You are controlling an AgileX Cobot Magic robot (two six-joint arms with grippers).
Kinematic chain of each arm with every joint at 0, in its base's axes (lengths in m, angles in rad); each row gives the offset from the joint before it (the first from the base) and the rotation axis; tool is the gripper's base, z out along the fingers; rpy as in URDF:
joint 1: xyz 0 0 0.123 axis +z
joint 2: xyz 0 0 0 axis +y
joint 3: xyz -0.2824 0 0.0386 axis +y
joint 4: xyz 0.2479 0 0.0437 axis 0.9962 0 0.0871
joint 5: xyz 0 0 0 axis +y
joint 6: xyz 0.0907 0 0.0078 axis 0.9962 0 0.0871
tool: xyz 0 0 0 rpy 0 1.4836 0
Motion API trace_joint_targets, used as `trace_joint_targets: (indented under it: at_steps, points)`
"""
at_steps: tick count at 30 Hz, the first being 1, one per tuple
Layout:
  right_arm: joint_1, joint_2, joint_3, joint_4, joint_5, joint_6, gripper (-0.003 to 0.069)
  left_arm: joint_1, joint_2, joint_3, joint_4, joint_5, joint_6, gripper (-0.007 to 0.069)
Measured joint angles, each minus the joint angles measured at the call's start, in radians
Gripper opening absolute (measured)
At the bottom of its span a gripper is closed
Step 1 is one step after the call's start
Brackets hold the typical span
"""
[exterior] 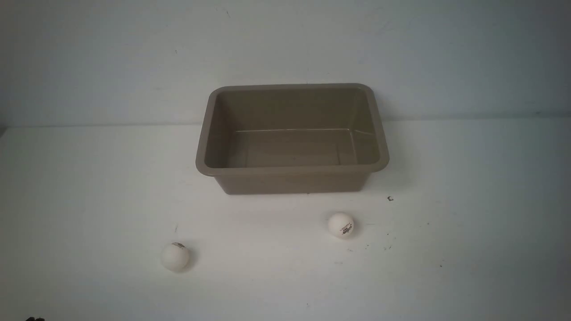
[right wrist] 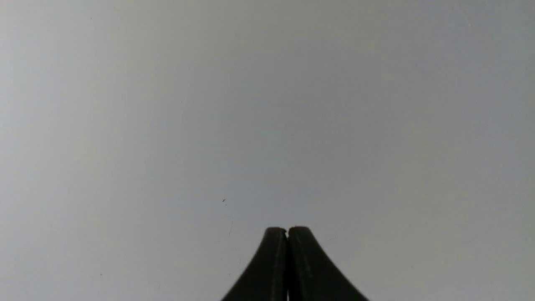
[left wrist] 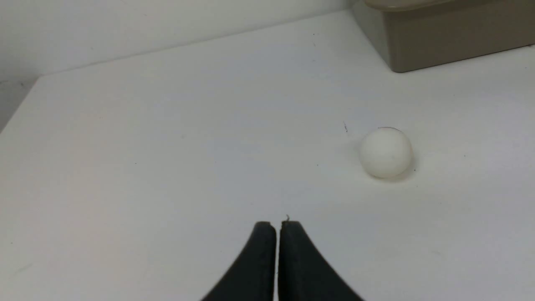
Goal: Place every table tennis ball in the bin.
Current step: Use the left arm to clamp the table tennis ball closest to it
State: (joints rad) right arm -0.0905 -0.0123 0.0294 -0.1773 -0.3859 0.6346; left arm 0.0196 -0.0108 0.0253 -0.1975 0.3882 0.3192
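Note:
The taupe bin [exterior: 292, 170] stands empty on the white table near the back wall. A white ball [exterior: 175, 257] lies in front of it to the left; it also shows in the left wrist view [left wrist: 385, 152]. A second white ball with dark print [exterior: 341, 224] lies in front of the bin's right part. My left gripper [left wrist: 278, 223] is shut and empty, over bare table, some way from the left ball. My right gripper [right wrist: 287, 229] is shut and empty, facing the bare wall. Only the tip of my left gripper shows in the front view.
The bin's corner shows in the left wrist view [left wrist: 443, 42]. The table's left edge [left wrist: 21, 108] meets the wall there. Small dark specks [exterior: 390, 199] lie on the table right of the bin. The dark tip of my left gripper shows at the front view's bottom left.

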Motion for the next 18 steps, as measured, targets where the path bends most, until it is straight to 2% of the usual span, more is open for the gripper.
trace_joint_targets:
  at_steps: [5,7,8,9,11,16,18]
  points:
    - [0.0,0.0,0.0,0.0,0.003,0.001,-0.0013,0.0,0.0,0.0,-0.038,-0.004,-0.019,-0.0004]
    - [0.0,0.0,0.0,0.0,0.006,0.001,-0.0013,0.0,0.0,0.002,-0.178,-0.007,-0.103,-0.0004]
    - [0.0,0.0,0.0,0.0,0.007,0.001,-0.0013,0.0,0.0,0.002,-0.194,-0.007,-0.103,-0.0004]
    - [0.0,0.0,0.0,0.0,0.01,0.001,-0.0013,0.0,0.0,0.002,-0.341,-0.009,-0.186,-0.0004]
    - [0.0,0.0,0.0,0.0,0.027,0.001,-0.0013,0.0,0.0,0.002,-0.457,-0.032,-0.209,-0.0004]
    - [0.0,0.0,0.0,-0.005,0.092,0.001,-0.0013,0.0,0.0,0.002,-0.526,-0.11,-0.177,-0.0004]
    - [0.0,0.0,0.0,-0.006,0.146,0.001,-0.0013,0.0,0.0,0.002,-0.604,-0.18,-0.167,-0.0004]
